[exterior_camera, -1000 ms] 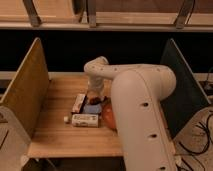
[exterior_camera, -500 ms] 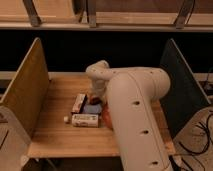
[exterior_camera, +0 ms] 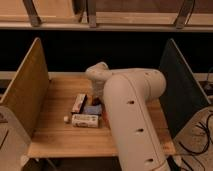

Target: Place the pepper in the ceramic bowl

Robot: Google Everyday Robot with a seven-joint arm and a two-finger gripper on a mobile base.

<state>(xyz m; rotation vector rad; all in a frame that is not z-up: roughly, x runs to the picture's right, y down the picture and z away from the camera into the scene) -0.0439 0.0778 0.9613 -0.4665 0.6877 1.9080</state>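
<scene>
My white arm fills the middle and right of the camera view and reaches down to the wooden table (exterior_camera: 55, 135). The gripper (exterior_camera: 98, 99) is low over the table, just above the flat blue square (exterior_camera: 91, 109), mostly hidden by the arm's own wrist. Only a thin orange-red sliver of the ceramic bowl (exterior_camera: 105, 118) shows at the arm's left edge; the rest is hidden behind the arm. The pepper is partly hidden from view.
A white-labelled bottle lies in front of the blue square. A narrow box (exterior_camera: 78, 102) lies to its left. The bottle's white cap is at its left end. A wooden side panel (exterior_camera: 25, 90) and a dark side panel (exterior_camera: 180, 90) flank the table.
The arm has swung a little to the left and now covers more of the bowl. The objects on the table have not moved.
</scene>
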